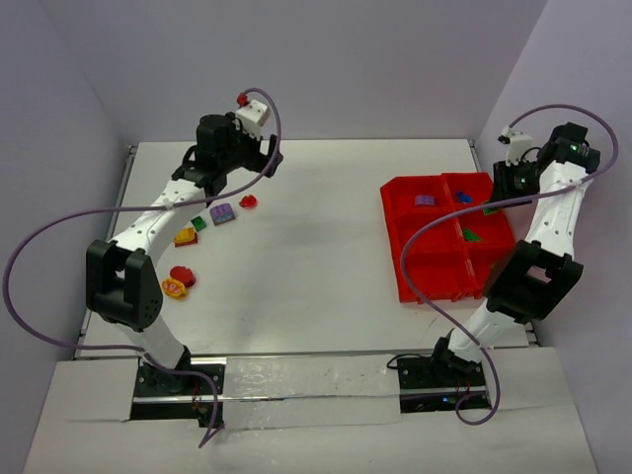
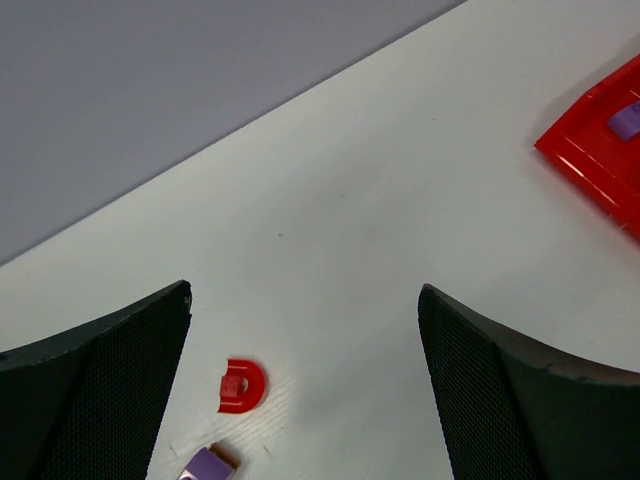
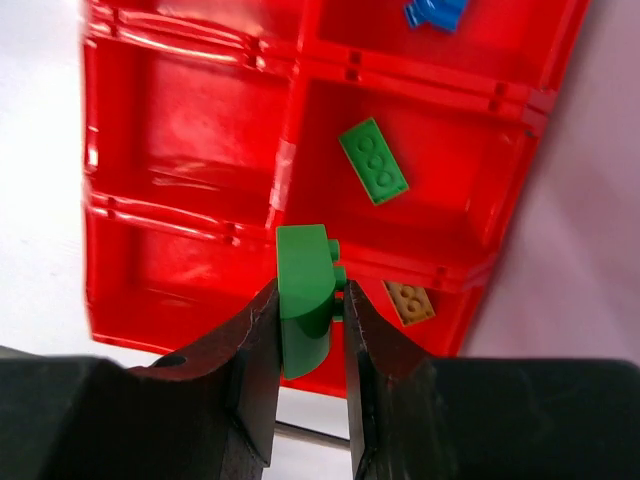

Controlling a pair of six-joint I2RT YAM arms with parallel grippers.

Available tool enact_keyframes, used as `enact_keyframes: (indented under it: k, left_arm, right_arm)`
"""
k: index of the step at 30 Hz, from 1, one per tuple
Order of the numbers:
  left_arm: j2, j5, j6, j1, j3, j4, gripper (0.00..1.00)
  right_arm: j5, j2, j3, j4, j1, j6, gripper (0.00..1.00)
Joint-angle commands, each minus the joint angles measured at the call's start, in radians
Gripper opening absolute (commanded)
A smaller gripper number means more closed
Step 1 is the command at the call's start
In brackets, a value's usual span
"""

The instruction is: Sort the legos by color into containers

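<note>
Green rounded brick (image 3: 303, 300) clamped in R gripper (image 3: 307, 305) over red divided tray (image 3: 290, 150), few sorted; L gripper (image 2: 305, 330) agape, several loose bricks (image 1: 197, 232) near table's (image 1: 316, 286) left edge.

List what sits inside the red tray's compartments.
The red tray holds a green brick in one compartment, a blue piece in the next, a purple piece in another. An orange brick peeks out; the right claw and its green piece cover the rest there.

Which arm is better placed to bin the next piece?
Right. The right gripper is shut on a green rounded plastic brick above the red divided tray, near the compartment holding a flat green brick. The left gripper hangs open over the table, empty.
</note>
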Motion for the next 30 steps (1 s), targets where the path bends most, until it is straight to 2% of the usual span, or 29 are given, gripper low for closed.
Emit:
enact_keyframes:
  k: [1,12,16,20,27,30]
  left_arm:
    - [-0.003,0.047,-0.085,0.043,0.062,-0.097,0.99]
    - [0.017,0.012,-0.131,0.167,0.095,-0.248,0.99]
    - [-0.004,-0.038,-0.117,0.198,0.050,-0.247,0.99]
    - [-0.017,-0.099,-0.105,0.205,0.022,-0.261,0.99]
    - [-0.055,-0.110,-0.105,0.246,-0.030,-0.261,0.99]
    - [-0.066,-0.110,-0.105,0.261,-0.048,-0.267,0.99]
  right_arm:
    - [0.082,0.003,-0.041,0.057,0.012,-0.036,0.00]
    - [0.226,0.060,-0.169,0.298,0.051,0.071,0.00]
    - [0.266,0.114,-0.154,0.350,0.065,0.152,0.00]
    - [0.309,0.168,-0.134,0.357,0.084,0.159,0.05]
    - [0.365,0.213,-0.135,0.388,0.101,0.171,0.38]
    - [0.363,0.221,-0.129,0.388,0.104,0.188,0.48]
